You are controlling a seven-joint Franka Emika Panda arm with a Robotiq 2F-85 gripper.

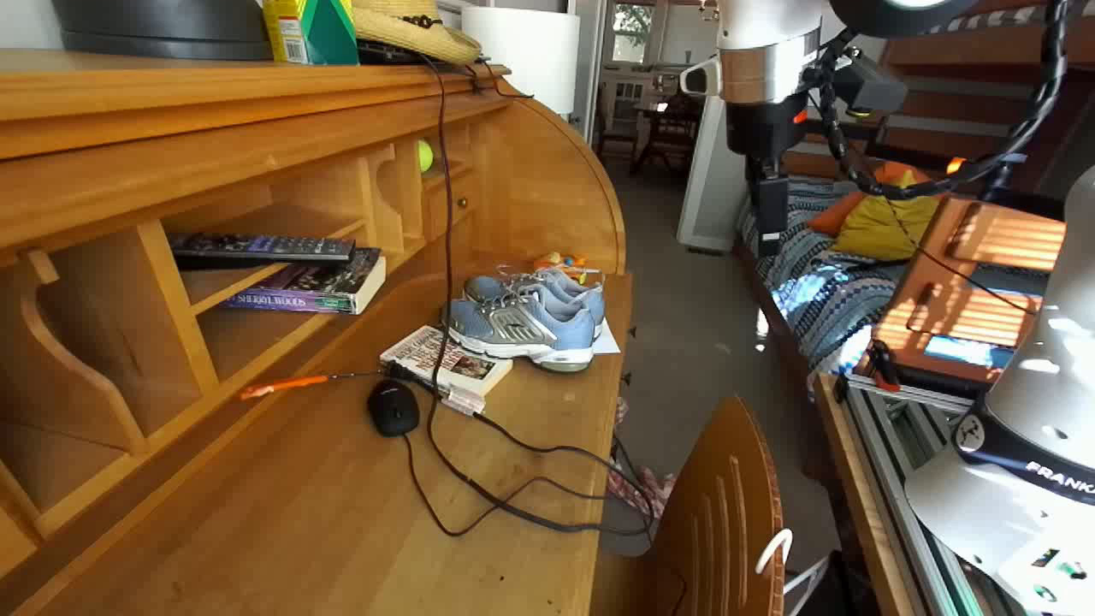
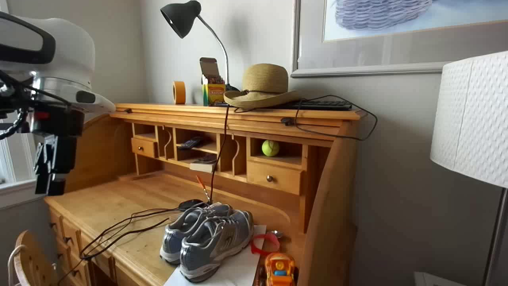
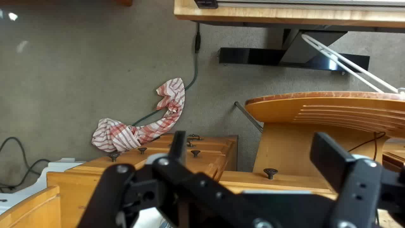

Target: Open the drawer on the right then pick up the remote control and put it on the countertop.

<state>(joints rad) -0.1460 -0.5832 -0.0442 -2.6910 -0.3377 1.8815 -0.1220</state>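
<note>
One cubby has remote up top w/ bk below, 2nd cubby tennis ball; hand wide.

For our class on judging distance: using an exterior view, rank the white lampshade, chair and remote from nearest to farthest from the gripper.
In an exterior view:
1. Chair: lower left, below the gripper.
2. Remote: left of centre, in a cubby.
3. White lampshade: far right.
</note>
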